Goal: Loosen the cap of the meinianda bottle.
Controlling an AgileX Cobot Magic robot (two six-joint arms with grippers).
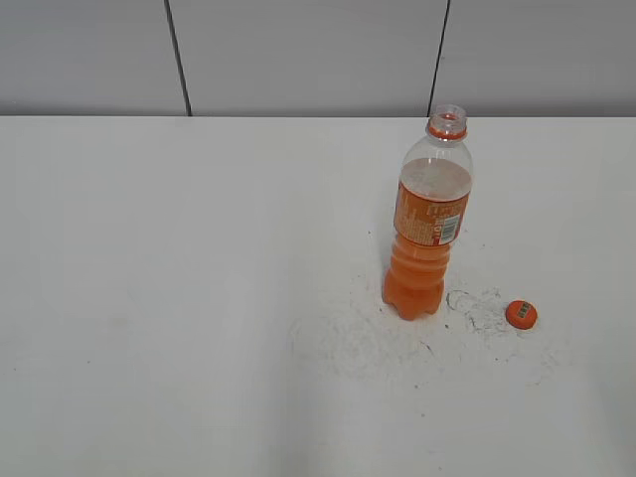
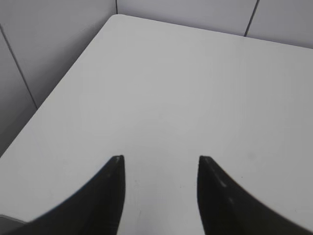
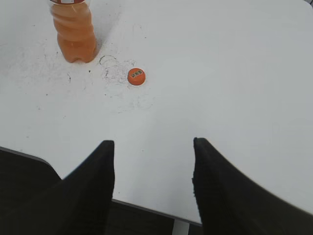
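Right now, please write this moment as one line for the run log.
meinianda bottle: upright, neck open | cap: off, on table right of bottle | left gripper: open, empty | right gripper: open, empty

Right wrist view: meinianda bottle (image 3: 74, 34) cut off at label's lower edge; cap (image 3: 136, 76) mark too small to read.

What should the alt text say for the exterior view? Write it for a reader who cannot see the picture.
An open meinianda bottle of orange drink stands upright on a white table, right of centre. Its small orange cap lies on the table to the bottle's right, apart from it, among faint scuff marks. No robot arm appears in this view.
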